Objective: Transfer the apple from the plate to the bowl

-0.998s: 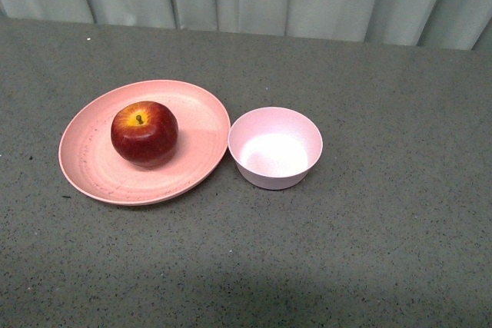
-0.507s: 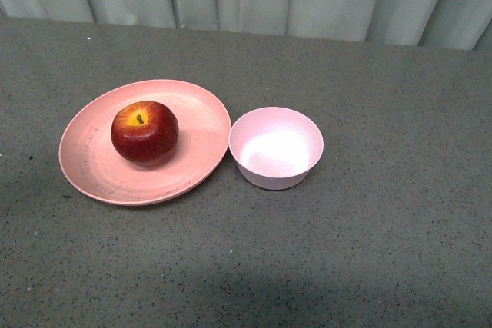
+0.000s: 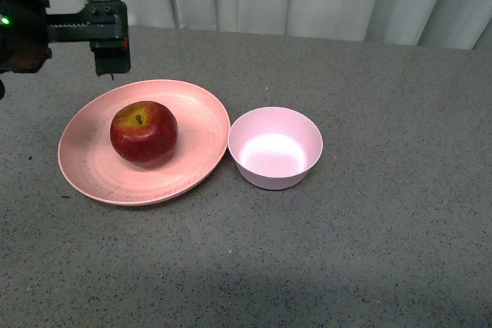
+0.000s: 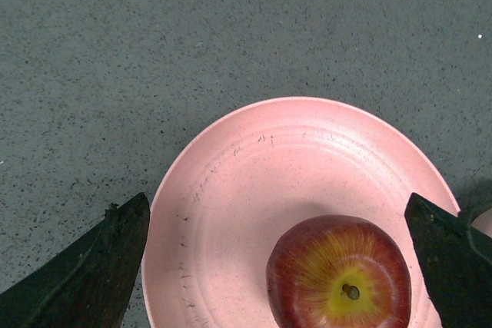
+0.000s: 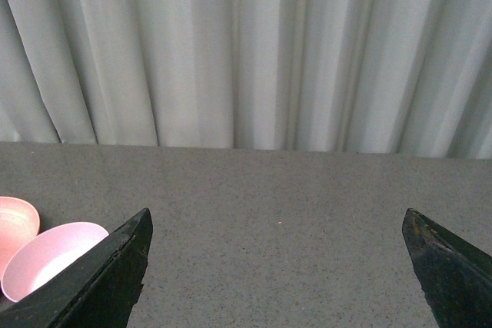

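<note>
Front view | glossy dark red apple (image 3: 144,134) on speckled shallow salmon plate (image 3: 201,117) | smooth deep pale pink bowl (image 3: 275,147) just beside | left gripper (image 4: 275,213) spread over plate | right gripper (image 5: 277,224) spread, empty

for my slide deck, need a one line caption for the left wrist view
Open left gripper, fingers spread wide, looking down on the red apple sitting on the pink plate.
</note>
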`<state>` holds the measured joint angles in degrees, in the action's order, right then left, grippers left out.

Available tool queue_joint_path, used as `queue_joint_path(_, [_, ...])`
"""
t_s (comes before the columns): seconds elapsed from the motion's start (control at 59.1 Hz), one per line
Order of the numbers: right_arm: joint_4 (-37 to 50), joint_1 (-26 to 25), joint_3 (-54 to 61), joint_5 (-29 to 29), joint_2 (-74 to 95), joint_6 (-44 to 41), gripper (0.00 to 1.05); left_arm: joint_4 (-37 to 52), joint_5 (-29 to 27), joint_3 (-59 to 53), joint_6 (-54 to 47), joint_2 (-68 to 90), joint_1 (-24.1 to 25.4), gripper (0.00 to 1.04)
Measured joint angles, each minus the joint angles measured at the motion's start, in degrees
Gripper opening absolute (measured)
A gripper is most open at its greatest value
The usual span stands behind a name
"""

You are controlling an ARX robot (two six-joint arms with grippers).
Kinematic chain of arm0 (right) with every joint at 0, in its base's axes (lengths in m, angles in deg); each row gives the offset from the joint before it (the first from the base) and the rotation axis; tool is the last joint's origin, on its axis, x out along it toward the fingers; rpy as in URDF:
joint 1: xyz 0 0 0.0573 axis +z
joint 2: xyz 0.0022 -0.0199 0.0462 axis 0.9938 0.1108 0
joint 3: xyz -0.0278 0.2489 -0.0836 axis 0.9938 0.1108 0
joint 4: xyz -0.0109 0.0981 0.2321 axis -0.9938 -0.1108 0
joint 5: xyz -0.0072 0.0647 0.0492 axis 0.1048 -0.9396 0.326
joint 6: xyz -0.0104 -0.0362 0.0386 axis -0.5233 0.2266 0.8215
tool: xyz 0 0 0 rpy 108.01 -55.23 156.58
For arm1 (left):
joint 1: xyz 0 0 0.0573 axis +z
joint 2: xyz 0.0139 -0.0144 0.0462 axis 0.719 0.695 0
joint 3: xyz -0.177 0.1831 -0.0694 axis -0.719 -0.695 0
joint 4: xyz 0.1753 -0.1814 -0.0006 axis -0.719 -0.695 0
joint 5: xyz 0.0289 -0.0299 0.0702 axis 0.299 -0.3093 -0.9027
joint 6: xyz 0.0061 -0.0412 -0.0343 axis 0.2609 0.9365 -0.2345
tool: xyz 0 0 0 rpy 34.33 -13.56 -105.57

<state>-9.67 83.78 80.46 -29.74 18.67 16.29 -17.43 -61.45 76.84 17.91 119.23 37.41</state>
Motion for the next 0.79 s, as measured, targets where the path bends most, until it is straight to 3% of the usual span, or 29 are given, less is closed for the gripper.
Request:
queue_joint_path(0.152, [0.0, 0.0, 0.0, 0.0, 0.0, 0.0, 0.95, -1.9, -0.6, 1.5, -0.6, 3.7, -1.0, 0.98])
queue_joint_path(0.474, [0.0, 0.0, 0.0, 0.0, 0.0, 0.0, 0.95, -6.1, 5.2, 3.3, 3.1, 6.9, -3.0, 0.98])
queue_joint_path(0.795, [0.0, 0.0, 0.0, 0.0, 0.0, 0.0, 0.95, -7.3, 5.1, 4.5, 2.9, 10.8, -3.3, 0.98])
